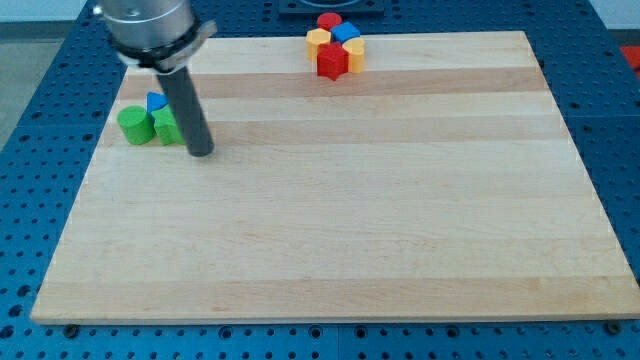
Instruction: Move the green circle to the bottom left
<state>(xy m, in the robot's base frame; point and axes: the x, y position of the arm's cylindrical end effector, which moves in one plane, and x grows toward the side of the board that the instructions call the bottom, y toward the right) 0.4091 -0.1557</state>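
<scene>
Green circle (pixel 133 126) sat near the surface's (pixel 330 230) upper-left edge, far from the bottom-left corner it was meant to reach. Touching it on the view's right was a second green block (pixel 166 126), shape unclear because the rod covered part of it. A blue block (pixel 156 101) was tucked just behind the pair, toward the view's top; shape also not readable.

My tip (pixel 201 153) rested on the wood just right of that second green block, slightly lower in the view. No pincer on this rig, only the bare rod, so there was nothing to report as released or clenched.

Risks as judged from this layout:
- Tip stood on the wrong side. A push toward the view's left would have driven the second green block into the circle and run both toward the near left edge, possibly off it.
- Circle needed a push from the view's top side to travel down. The blue block crowded that side, so getting in behind could have dragged blue along too.
- Round block could have rolled off an off-centre contact and slipped sideways.

Well apart, at the view's top centre, a cluster of red (pixel 331 60), yellow (pixel 318 39) and blue (pixel 346 32) blocks posed no hazard.
</scene>
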